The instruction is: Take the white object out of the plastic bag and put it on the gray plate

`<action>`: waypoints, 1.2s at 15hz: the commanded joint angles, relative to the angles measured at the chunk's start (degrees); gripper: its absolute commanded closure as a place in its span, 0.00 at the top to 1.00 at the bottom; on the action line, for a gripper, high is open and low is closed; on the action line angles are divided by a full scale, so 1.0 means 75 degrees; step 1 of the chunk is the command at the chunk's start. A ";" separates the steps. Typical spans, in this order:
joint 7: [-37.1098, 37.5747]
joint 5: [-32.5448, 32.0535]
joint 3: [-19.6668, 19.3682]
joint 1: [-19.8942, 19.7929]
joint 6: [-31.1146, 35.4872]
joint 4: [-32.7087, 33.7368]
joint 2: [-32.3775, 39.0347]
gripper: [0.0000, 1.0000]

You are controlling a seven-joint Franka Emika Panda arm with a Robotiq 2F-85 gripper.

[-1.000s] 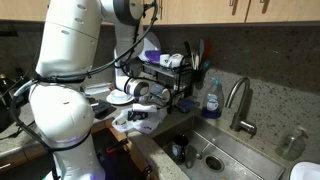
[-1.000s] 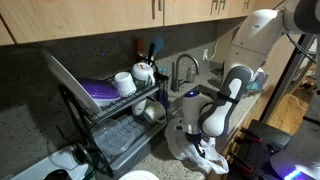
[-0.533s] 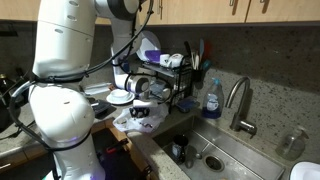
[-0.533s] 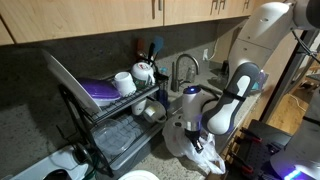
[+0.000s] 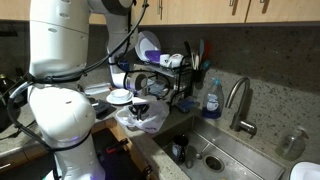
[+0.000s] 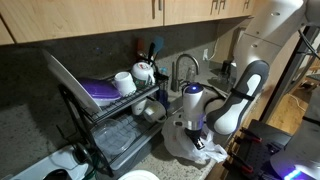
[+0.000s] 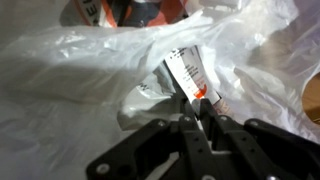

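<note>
Pinching is my reading: in the wrist view the black two-fingered claw (image 7: pixel 197 115) has its jaws drawn nearly together, seemingly on the near corner of the white labelled packet (image 7: pixel 183 72). The packet lies at twelve o'clock from the claw, in the mouth of the crumpled clear plastic bag (image 7: pixel 80 95), with its long axis running five to eleven o'clock. In an exterior view the round gray plate (image 5: pixel 119 97) sits at ten o'clock from the bag.

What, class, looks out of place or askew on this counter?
The plastic bag lies crumpled beside the sink; the white object sits tilted inside it, its corner pinched by the pincer. Nothing looks spilled or broken.
</note>
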 commanded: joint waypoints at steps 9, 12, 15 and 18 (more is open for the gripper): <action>0.0946 -0.0461 -0.0106 0.0347 -0.0168 -0.0393 -0.0671 0.02; 0.1224 -0.0517 -0.0105 0.0450 -0.0204 -0.0606 -0.1247 0.02; 0.1411 -0.0591 -0.0141 0.0545 -0.0328 -0.0697 -0.1645 0.03; 0.1331 -0.0537 -0.0189 0.0585 -0.0337 -0.0683 -0.1577 0.02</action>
